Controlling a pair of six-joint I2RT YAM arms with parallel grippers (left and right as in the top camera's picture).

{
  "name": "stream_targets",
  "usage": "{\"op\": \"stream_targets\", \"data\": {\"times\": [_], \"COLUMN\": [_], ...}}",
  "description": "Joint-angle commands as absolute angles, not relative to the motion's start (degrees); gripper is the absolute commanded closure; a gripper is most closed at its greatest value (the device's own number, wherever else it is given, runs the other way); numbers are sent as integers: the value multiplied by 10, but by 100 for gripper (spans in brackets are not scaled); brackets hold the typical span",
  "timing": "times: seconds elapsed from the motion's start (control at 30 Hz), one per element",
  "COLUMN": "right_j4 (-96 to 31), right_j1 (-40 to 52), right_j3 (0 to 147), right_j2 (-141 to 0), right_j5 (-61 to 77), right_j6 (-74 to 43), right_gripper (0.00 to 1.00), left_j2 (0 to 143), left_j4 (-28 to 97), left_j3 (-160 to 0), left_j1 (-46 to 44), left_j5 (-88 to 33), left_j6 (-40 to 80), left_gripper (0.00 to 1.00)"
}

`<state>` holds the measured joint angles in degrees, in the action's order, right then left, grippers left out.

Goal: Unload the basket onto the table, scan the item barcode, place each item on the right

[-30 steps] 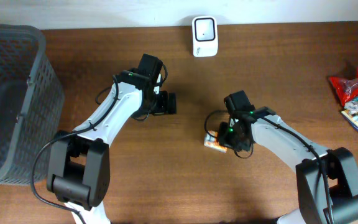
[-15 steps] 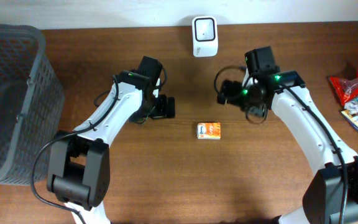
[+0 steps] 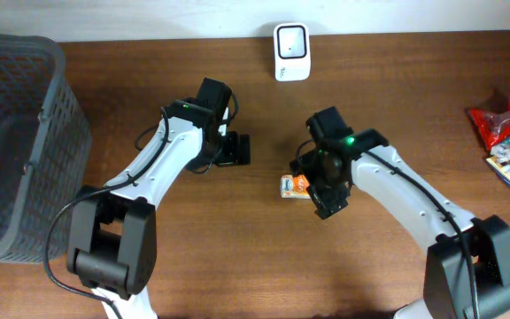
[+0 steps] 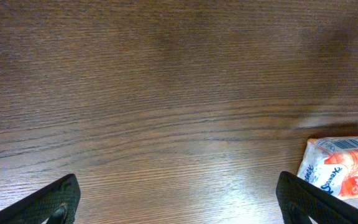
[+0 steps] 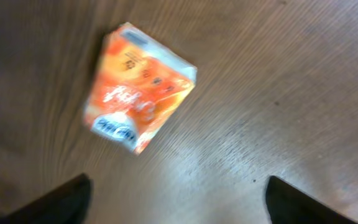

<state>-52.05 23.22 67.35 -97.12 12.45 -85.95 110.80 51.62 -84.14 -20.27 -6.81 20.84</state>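
Overhead, orange box (image 3: 296,185): lies flat on the desk (image 3: 193,248), held by nothing.
Overhead, right claw (image 3: 328,202): hangs just beside the box, partly over its right end; its spread cannot be read from this view.
Overhead, left claw (image 3: 235,149): near the box, up and to its left, empty.
Overhead, scanner (image 3: 290,40): well apart from the box, toward the desk's far edge.
Left wrist, left claw: spread wide with bare wood between its tips; a corner of the box shows just beside one tip.
Right wrist, right claw: spread wide, tips at the two lower corners; the box lies ahead of them, tilted across the blurred view, not between them.
Step in hand: judged to be the pickup; the scan itself is not yet begun.
Next move: probably centre the right claw over the box, close across its narrow sides, lift it and turn the barcode face toward the scanner. Which face carries the barcode cannot be told.
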Motion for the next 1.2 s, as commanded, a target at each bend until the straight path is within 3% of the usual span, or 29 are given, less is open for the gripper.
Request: {"op": "stream_targets", "data": {"times": [0.0, 0.1, 0.2, 0.5, 0.57, 0.63, 0.67, 0.87, 0.93, 1.07, 1.17], "right_j4": [-512, -444, -388, -341, -321, -312, -310, -312, -312, -312, -300], "right_j1": [254, 256, 256, 263, 272, 275, 273, 270, 252, 193, 124], "right_j3": [644, 613, 594, 592, 592, 592, 592, 592, 593, 593, 600], "right_j2": [-971, -971, -976, -1049, -1062, -1074, -1077, -1077, -1077, -1077, -1077], "right_j5": [49, 46, 47, 67, 69, 68, 59, 32, 32, 34, 77], "right_j6": [-993, -1000, -1000, -1000, -1000, -1000, -1000, -996, -941, -792, -589], "right_gripper": [15, 16, 26, 29, 40, 58, 73, 80, 96, 96, 96], "left_j2": [1106, 1106, 1106, 1106, 1106, 1106, 1106, 1106, 1106, 1106, 1106], "left_j4": [517, 517, 517, 517, 518, 522, 522, 528, 529, 530, 530], "left_j3": [-850, -850, -850, -850, -850, -850, -850, -850, -850, -850, -850], "left_j1": [-200, -200, -200, -200, -200, -200, -200, -200, -200, -200, -200], "left_j5": [-62, -62, -62, -62, -62, -62, -62, -62, -62, -62, -62], "left_j6": [210, 210, 210, 210, 210, 210, 210, 210, 210, 210, 210], "left_gripper": [1, 1, 1, 1, 1, 1, 1, 1, 1, 1, 1]}}
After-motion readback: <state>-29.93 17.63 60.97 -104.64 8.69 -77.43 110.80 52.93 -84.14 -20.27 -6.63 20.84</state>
